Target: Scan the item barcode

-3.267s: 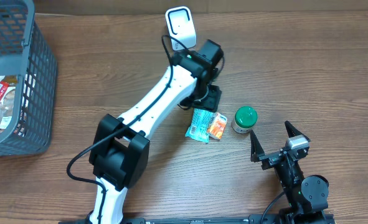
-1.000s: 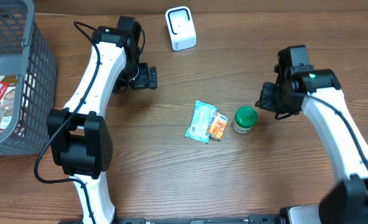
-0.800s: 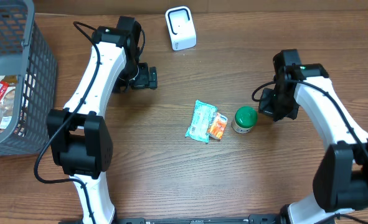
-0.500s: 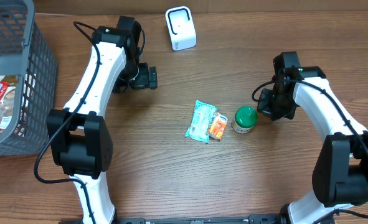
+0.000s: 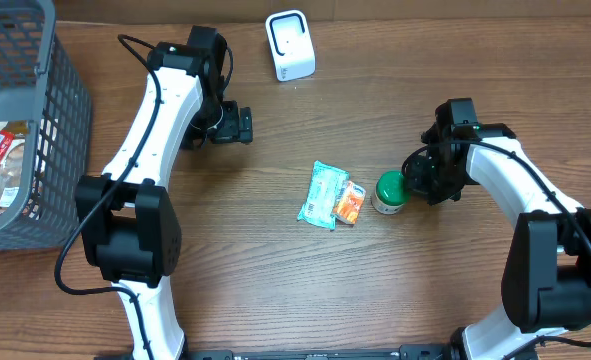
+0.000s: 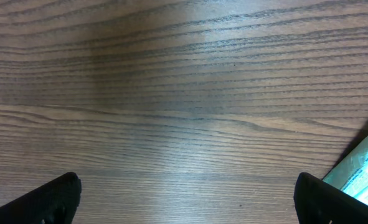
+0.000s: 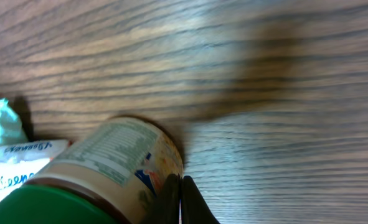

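The jar [image 5: 393, 192] with the green lid stands upright on the wooden desk [image 5: 275, 300], a little right of the middle of the overhead frame. In the right wrist view its pale label shows small print, with the lid at the bottom of the frame.

The right gripper [image 7: 181, 188] is closed, its two fingers pressed together with nothing between them. Their tips are at the right side of the jar, low on the wall, and they seem to touch it.

Just beside the jar on its left lies a small orange packet [image 5: 349, 203], and touching that packet further left is a light blue-green packet [image 5: 322, 195]. Both lie flat on the desk.

The white scanner [image 5: 290, 45] stands at the upper centre of the overhead frame, well apart from the jar and from both arms.

The left gripper [image 5: 241, 124] is in the upper left part of the centre, between the scanner and the packets but near none of them. Its jaws are wide open and hold nothing. The left wrist view shows only bare wood under it, with a corner of the blue-green packet at the right edge.

A grey plastic basket [image 5: 67, 130] fills the upper left corner, and some wrapped goods lie inside it.
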You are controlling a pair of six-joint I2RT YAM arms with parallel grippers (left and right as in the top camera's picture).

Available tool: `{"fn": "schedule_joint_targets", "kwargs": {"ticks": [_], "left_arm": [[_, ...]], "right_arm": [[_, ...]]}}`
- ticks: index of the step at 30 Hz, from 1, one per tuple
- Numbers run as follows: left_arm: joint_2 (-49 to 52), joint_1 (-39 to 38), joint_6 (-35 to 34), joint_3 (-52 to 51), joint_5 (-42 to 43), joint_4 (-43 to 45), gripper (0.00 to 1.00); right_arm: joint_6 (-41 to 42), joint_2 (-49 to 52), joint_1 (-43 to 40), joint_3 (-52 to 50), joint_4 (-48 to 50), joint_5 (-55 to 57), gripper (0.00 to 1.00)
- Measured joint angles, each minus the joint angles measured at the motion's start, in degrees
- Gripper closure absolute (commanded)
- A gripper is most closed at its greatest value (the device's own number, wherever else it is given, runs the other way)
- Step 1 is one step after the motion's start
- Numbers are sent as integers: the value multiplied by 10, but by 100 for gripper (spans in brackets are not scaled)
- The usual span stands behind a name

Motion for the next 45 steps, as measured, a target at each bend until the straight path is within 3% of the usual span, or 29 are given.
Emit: {"fn": "schedule_joint_targets", "kwargs": {"ticks": [17,45], "left_arm": [[0,0,0,0,0,0,0],[0,0,0,0,0,0,0]], "right_arm": [[-42,0,0,-5,1,-43,96],[-29,0,0,-46,41,-105,96]]}}
